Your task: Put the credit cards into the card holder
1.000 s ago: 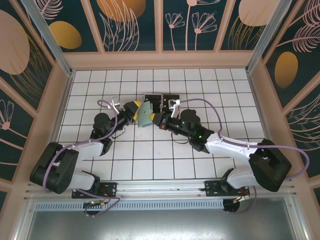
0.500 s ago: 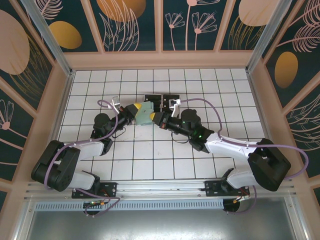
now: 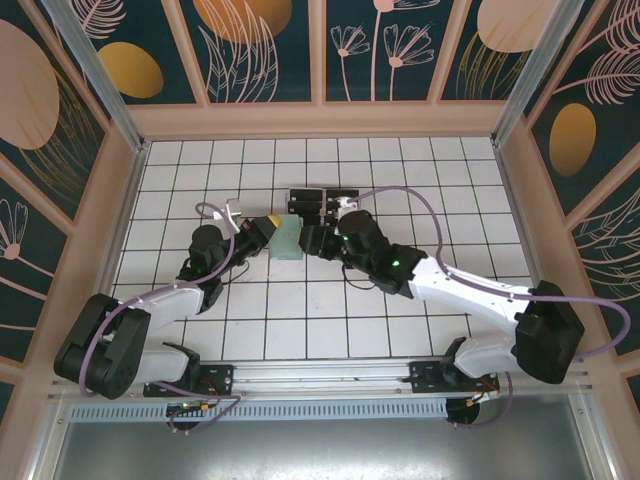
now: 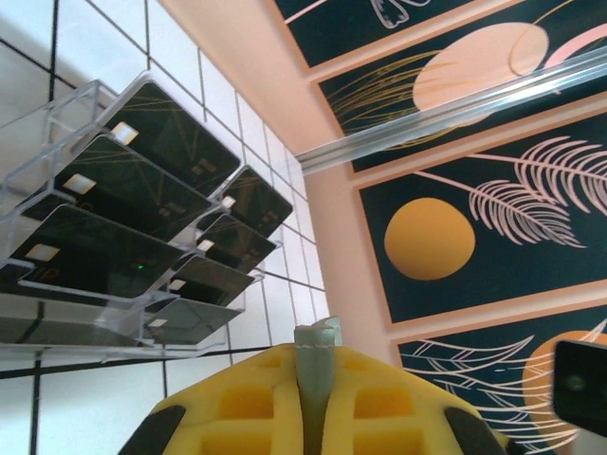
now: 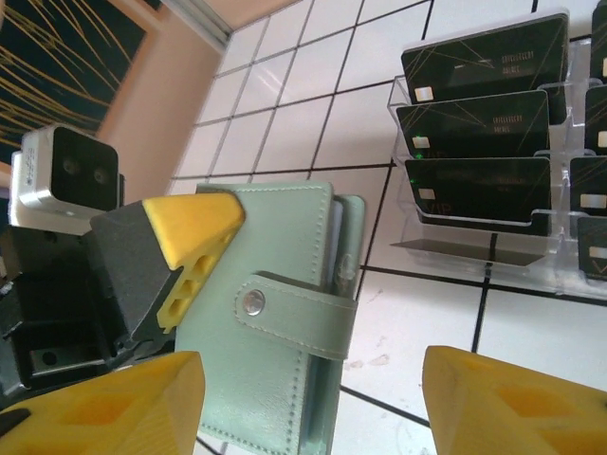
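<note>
Left gripper (image 3: 267, 227) was clamped on one edge of the wallet (image 5: 275, 275), held near the rack (image 5: 455, 248) where the cards (image 5: 474, 114) were slotted; right gripper (image 5: 308, 403) was spread wide, empty, facing it. Slippage was judged likely if the fastened strap (image 5: 294, 318) were tugged.

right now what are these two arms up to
The left gripper has its jaws clamped on one edge of the grey-green card holder. The right gripper faces it with jaws open on either side. The black credit cards sit in the clear rack; none is being carried.
</note>
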